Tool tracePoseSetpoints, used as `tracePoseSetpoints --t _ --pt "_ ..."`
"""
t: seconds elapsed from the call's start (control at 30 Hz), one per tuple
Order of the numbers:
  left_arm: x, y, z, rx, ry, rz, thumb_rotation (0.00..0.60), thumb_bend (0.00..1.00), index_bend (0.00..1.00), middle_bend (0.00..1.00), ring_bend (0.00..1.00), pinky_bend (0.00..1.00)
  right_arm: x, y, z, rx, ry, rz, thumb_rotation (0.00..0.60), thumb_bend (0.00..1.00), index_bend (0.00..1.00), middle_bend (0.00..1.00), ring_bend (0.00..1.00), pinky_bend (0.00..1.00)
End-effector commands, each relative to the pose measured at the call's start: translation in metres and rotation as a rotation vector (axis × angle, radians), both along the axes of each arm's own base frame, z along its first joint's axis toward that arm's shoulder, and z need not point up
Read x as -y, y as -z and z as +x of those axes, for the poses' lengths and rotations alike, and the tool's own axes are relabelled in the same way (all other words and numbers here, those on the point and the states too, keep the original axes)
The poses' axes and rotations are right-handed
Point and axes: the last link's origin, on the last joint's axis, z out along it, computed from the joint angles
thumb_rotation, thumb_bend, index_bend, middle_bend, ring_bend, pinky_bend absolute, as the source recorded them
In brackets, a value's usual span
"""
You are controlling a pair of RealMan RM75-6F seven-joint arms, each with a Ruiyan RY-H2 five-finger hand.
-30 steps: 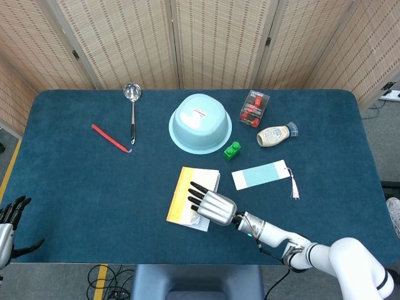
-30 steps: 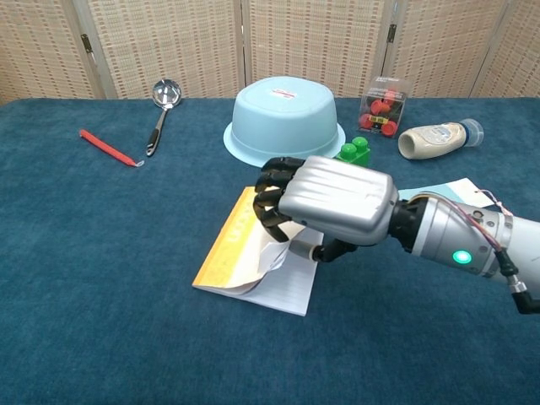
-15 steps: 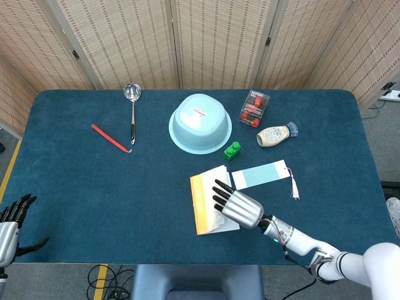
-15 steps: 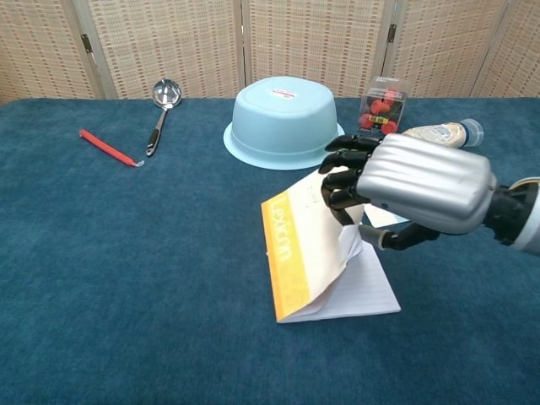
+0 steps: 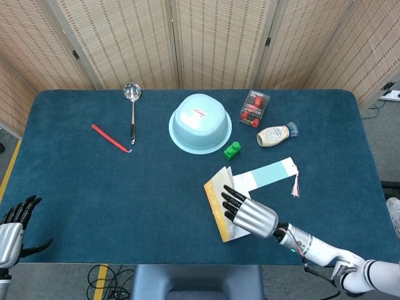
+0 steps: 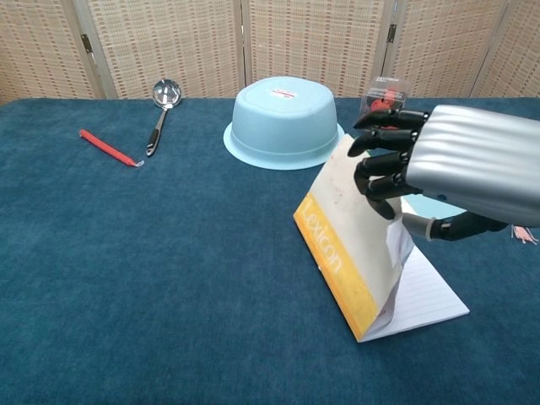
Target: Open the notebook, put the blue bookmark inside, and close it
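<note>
The notebook (image 5: 218, 192) lies right of the table's middle near the front edge, with its yellow-banded cover (image 6: 348, 221) lifted steeply off the lined pages (image 6: 423, 297). My right hand (image 5: 250, 215) grips that cover, fingers on its outer face and thumb underneath; the same right hand (image 6: 460, 169) fills the right of the chest view. The blue bookmark (image 5: 266, 175) with its pink tassel (image 5: 294, 187) lies flat just beyond the notebook, touching its far corner. My left hand (image 5: 14, 226) hangs at the front left corner, fingers spread and holding nothing.
An upturned light-blue bowl (image 5: 200, 123) stands behind the notebook, with a green block (image 5: 232, 150) beside it. A red box (image 5: 254, 107) and a lying bottle (image 5: 275, 134) sit back right. A ladle (image 5: 132, 107) and a red pen (image 5: 110, 137) lie back left.
My right hand has pulled the notebook rightward and toward the front edge, turning it and lifting the cover much higher. The bookmark was nudged slightly. The left hand barely moved.
</note>
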Motion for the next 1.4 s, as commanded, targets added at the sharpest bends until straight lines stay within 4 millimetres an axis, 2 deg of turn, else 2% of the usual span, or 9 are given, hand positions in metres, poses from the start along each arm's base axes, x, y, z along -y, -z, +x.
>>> tracePoseSetpoints --t 0.03,0.3,0.53,0.8,1.07,1.4 --pt "0.001 0.0 -0.001 0.0 -0.004 -0.002 0.6 0.16 0.13 0.1 0.13 0.18 0.005 0.005 0.023 0.002 -0.123 0.021 0.6 0.42 0.76 0.4 0.21 0.14" --pt "0.005 -0.001 -0.006 0.0 -0.031 -0.01 0.6 0.16 0.12 0.1 0.13 0.18 0.015 0.036 0.063 -0.005 -0.258 0.113 0.6 0.41 0.77 0.41 0.21 0.14" --pt "0.008 -0.001 -0.01 0.002 -0.051 -0.018 0.6 0.16 0.12 0.1 0.13 0.18 0.022 0.072 0.086 -0.052 -0.331 0.192 0.6 0.41 0.77 0.41 0.21 0.14" --pt "0.01 0.0 -0.013 0.001 -0.072 -0.036 0.6 0.16 0.12 0.09 0.13 0.18 0.029 0.101 0.114 -0.032 -0.367 0.238 0.6 0.41 0.77 0.41 0.21 0.14" --pt "0.011 0.0 -0.014 0.0 -0.084 -0.047 0.6 0.16 0.12 0.09 0.13 0.18 0.041 0.122 0.134 -0.044 -0.359 0.251 0.6 0.41 0.77 0.41 0.21 0.14" --pt "0.014 -0.001 -0.016 0.001 -0.098 -0.048 0.6 0.16 0.12 0.09 0.13 0.18 0.058 0.147 0.142 -0.099 -0.318 0.219 0.6 0.41 0.77 0.41 0.21 0.14"
